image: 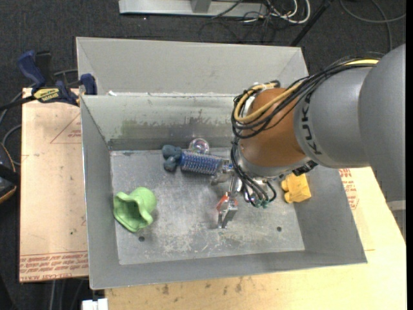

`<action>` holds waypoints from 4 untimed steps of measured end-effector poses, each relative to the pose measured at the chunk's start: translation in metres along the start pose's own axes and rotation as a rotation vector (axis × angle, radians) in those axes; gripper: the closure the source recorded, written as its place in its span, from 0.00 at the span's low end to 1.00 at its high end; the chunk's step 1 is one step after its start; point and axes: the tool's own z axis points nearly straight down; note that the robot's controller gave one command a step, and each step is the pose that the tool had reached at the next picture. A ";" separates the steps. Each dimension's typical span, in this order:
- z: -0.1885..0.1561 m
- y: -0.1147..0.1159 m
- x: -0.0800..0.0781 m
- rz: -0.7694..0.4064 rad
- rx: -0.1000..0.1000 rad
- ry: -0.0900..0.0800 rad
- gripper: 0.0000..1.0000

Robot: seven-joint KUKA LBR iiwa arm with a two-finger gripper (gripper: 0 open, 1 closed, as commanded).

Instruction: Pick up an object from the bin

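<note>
Gripper (225, 217) is low over a bare patch of the bin (181, 234) floor. Open or clenched: cannot tell.
Nearest thing is the blue bristled brush (197, 163), just up-left of the gripper, with a clear ball (199, 146) against its far side.
Yellow block (296, 188) is to the gripper's right in view; green crumpled piece (135, 208) is well off to its left.

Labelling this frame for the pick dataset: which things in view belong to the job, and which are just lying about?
Job: pincer, over bare floor; grey bin; blue bristle brush, nearest to it.
Lying about: green toy; yellow toy; clear ball.
</note>
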 end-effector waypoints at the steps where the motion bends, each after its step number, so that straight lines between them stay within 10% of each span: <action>1: 0.018 -0.016 -0.004 -0.004 -0.005 0.006 0.00; 3: 0.015 -0.013 -0.005 -0.007 0.000 0.010 0.00; 4: 0.011 -0.013 -0.007 -0.007 0.000 0.007 1.00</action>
